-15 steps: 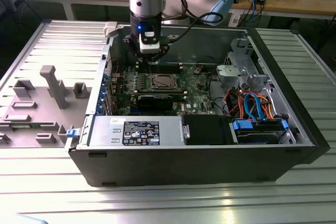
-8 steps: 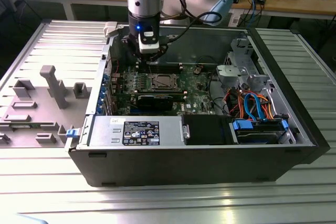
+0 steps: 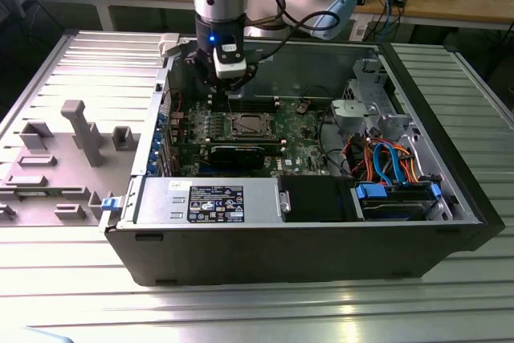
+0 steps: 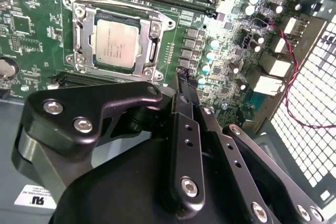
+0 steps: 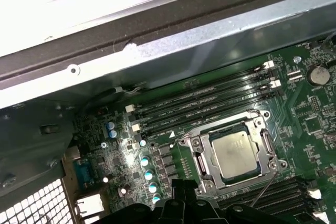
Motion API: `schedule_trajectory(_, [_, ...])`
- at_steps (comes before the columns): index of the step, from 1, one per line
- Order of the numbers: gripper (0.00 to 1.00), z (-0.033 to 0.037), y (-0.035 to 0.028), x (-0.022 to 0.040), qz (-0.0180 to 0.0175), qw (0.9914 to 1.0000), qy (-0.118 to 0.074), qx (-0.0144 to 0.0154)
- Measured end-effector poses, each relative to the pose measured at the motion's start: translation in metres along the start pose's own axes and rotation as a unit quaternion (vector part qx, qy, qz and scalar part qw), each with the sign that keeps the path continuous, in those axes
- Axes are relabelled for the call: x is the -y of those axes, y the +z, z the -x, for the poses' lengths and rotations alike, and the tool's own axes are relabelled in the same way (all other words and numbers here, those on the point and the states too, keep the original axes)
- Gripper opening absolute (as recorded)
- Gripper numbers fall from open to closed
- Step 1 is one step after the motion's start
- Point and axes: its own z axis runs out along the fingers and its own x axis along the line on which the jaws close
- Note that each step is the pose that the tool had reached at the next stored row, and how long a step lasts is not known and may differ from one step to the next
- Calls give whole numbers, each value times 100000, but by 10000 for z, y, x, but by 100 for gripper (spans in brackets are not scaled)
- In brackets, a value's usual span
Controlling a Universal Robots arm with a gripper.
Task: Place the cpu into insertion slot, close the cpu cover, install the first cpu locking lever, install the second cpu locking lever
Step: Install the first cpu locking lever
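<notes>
One grey tray (image 3: 76,146) with upright posts lies on the slatted table (image 3: 257,315) at the exterior view's left, beside the open computer case (image 3: 305,242). Above the case's green board (image 4: 31,30) hangs the claw (image 4: 182,77), its fingers pressed together and pinching nothing. Near its tips, in both wrist views, the chip (image 4: 116,40) sits in the socket (image 4: 79,59), with the cover (image 4: 85,35) lying flat around it. A thin lever (image 5: 262,188) slants away from one socket corner. Coloured cables (image 3: 385,158) crowd the case's right end.

I look into an open computer case (image 3: 305,251), power supply (image 3: 210,202) along its near wall, blue and orange cables (image 3: 389,162) toward the exterior view's right. Long black memory slots (image 5: 205,103) run near what may be a coin cell (image 5: 316,74) (round, silver).
</notes>
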Motion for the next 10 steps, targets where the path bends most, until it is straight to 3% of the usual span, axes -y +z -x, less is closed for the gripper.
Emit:
schedule_trajectory(4, [11, -2, 0, 0, 34, 99985, -1731, 48])
schedule_trajectory(10, [11, -2, -1, 1, 30, 99979, -2039, 35])
